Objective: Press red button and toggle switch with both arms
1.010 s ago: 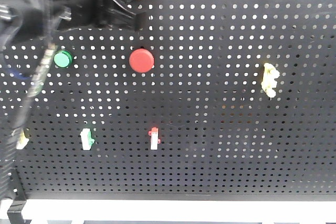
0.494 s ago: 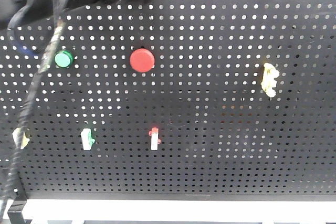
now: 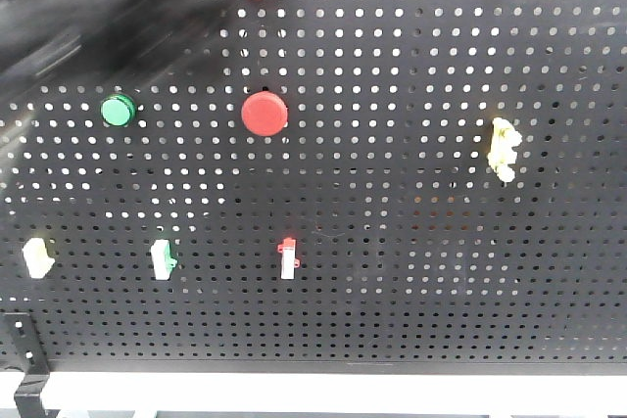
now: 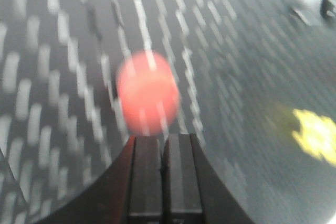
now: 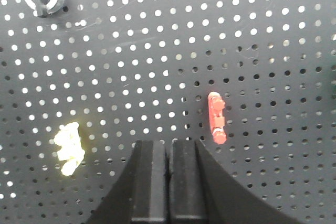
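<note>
Both black, the left gripper [image 4: 164, 141] and right gripper [image 5: 169, 145] have fingers pressed together; the round red button [image 4: 148, 99] looks blurred.

Blocky matte-black fingers [image 5: 150, 182]

The front camera faces the black pegboard [image 3: 411, 320] square-on from further back, the left wrist camera looks over the left pincer [image 4: 163, 140], close and blurred, at a red button [image 4: 148, 99], and the right wrist camera looks over the right pincer [image 5: 169, 144] toward the yellow switch [image 5: 68, 148] all three views share.
</note>
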`<state>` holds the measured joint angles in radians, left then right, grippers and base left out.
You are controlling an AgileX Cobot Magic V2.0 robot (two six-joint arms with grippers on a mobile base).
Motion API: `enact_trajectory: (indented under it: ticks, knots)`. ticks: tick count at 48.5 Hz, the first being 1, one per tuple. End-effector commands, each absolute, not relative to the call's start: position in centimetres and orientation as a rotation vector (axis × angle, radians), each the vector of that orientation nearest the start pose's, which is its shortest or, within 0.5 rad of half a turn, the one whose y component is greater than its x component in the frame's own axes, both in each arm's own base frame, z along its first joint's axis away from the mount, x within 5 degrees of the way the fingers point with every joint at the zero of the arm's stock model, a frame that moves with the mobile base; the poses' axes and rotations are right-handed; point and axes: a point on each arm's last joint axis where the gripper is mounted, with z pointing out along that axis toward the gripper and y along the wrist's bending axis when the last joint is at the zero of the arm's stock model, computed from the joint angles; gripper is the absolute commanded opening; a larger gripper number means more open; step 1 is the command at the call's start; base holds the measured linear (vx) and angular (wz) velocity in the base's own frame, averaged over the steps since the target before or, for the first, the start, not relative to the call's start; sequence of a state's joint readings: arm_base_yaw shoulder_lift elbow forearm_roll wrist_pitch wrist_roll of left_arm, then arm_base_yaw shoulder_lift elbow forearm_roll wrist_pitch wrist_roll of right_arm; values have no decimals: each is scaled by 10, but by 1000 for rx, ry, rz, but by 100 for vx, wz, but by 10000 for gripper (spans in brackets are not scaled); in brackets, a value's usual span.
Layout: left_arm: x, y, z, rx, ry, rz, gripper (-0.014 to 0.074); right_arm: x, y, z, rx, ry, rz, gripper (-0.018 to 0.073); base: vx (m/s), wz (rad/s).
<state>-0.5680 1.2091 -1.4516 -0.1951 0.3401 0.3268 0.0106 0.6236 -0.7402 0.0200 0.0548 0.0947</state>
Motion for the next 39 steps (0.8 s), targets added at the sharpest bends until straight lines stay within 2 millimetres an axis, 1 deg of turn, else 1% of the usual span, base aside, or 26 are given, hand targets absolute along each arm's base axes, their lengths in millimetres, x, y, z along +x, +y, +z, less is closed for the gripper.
enact_trajectory:
  ticks: [1, 2, 5, 7, 11, 15, 19, 25, 28, 34, 39]
  knots:
    - [183, -123, 509, 524, 1356, -406, 1, 122, 1, 422, 56, 1334, 86, -3, 0, 0]
    - [178, -119, 508, 521, 1351, -406, 1, 122, 1, 423, 56, 1346, 85, -3, 0, 0]
    - [166, -111, 492, 526, 1369, -403, 1, 124, 1, 427, 49, 1388, 74, -3, 0, 0]
    - [157, -105, 486, 525, 1370, -404, 1, 128, 1, 429, 35, 1422, 57, -3, 0, 0]
    - [145, -97, 471, 522, 1380, -405, 1, 134, 2, 444, 6, 1435, 30, -3, 0, 0]
    - [133, -89, 460, 494, 1377, -428, 1, 144, 6, 461, -20, 1423, 56, -3, 0, 0]
    - [126, -85, 453, 471, 1378, -449, 1, 156, 20, 474, -107, 1417, 110, -3, 0, 0]
    - [124, -83, 448, 468, 1391, -456, 1, 182, 62, 485, -333, 1399, 194, -3, 0, 0]
    - [124, -84, 447, 472, 1399, -456, 1, 193, 78, 495, -358, 1359, 237, -3, 0, 0]
    - [124, -84, 447, 476, 1406, -456, 1, 217, 88, 514, -332, 1309, 252, -3, 0, 0]
    - [124, -84, 446, 480, 1412, -454, 1, 236, 96, 525, -330, 1308, 262, -3, 0, 0]
